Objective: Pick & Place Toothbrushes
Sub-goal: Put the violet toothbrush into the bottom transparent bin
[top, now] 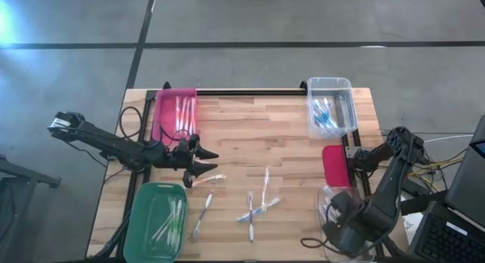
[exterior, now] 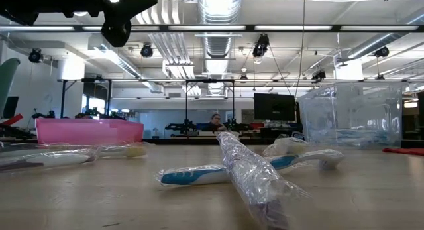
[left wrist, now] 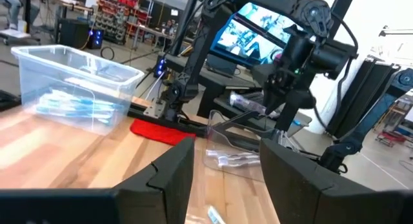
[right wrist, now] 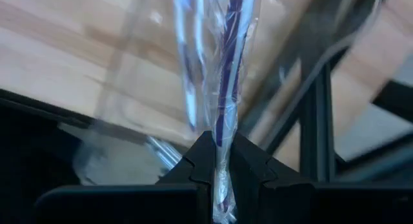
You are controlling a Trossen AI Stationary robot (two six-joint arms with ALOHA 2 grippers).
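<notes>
Currently a wrapped toothbrush [right wrist: 222, 114] is pinched in the closed right gripper [right wrist: 222, 162] over the clear bin [left wrist: 242, 153] at the table's [top: 295, 142] edge; the left gripper [top: 203, 161] is held open and empty beside the pink bin [top: 176, 111], above open wood.

Loose toothbrushes [top: 258, 206] lie mid-desk [top: 258, 134]; bins stand far left [top: 176, 111], far right [top: 331, 105] and near left [top: 155, 221], each holding toothbrushes.

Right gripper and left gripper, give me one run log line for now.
right gripper: shut on wrapped toothbrush, over clear bin | left gripper: open, empty, above table
</notes>
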